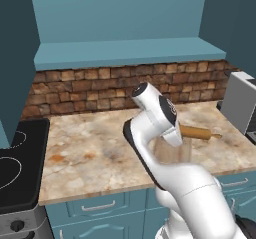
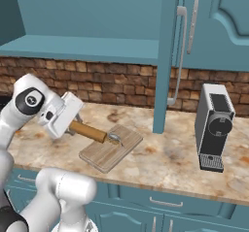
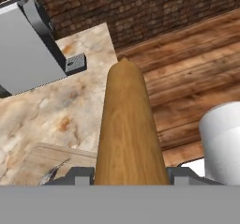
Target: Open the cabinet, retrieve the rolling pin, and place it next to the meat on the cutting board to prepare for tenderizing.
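The rolling pin [image 3: 127,124] is showing smooth tan wood; the cutting board [image 2: 109,152] is looking matt, perhaps rougher-grained.

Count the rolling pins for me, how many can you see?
1. The rolling pin is held in the robot's jaws, sticking out over the cutting board on the counter. More could hide behind the cabinet door.

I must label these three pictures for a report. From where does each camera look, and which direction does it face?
Left base view: behind the arm's left, facing the counter; white arm rises lower right, rolling pin past it.
Right base view: behind its right, facing cutting board, coffee machine, open cabinet; arm lower left.
Hand view: on the hand, along the tool, shut on the pin; meat below.
Shared: pin, counter.
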Robot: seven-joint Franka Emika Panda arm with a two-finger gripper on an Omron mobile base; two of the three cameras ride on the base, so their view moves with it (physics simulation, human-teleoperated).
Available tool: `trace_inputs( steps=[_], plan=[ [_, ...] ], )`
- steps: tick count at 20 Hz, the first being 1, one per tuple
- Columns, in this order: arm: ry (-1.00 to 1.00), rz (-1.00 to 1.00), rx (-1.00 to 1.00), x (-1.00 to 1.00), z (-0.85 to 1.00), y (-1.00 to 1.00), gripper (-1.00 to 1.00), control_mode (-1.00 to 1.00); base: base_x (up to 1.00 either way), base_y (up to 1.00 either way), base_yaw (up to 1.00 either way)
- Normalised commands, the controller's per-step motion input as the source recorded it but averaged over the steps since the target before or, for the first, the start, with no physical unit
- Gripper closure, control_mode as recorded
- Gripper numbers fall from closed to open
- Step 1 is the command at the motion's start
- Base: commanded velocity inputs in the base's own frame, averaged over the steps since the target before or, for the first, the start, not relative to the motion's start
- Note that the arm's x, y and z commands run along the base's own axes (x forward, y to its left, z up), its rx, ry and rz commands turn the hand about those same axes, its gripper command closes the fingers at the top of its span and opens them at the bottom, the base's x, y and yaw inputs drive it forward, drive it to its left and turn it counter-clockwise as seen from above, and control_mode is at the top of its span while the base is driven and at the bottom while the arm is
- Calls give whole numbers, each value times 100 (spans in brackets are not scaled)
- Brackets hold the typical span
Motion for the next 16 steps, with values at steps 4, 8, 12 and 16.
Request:
trace_inputs(
  steps=[4, 8, 12, 16],
  plan=[
    [6, -5, 0, 38, -59, -24, 100, -100, 0, 0, 0],
    [3, -1, 0, 37, -59, -19, 100, -100, 0, 0, 0],
    [1, 0, 0, 32, -59, -10, 100, -100, 0, 0, 0],
    [0, 0, 0, 25, -51, 0, 100, -100, 0, 0, 0]
  ],
)
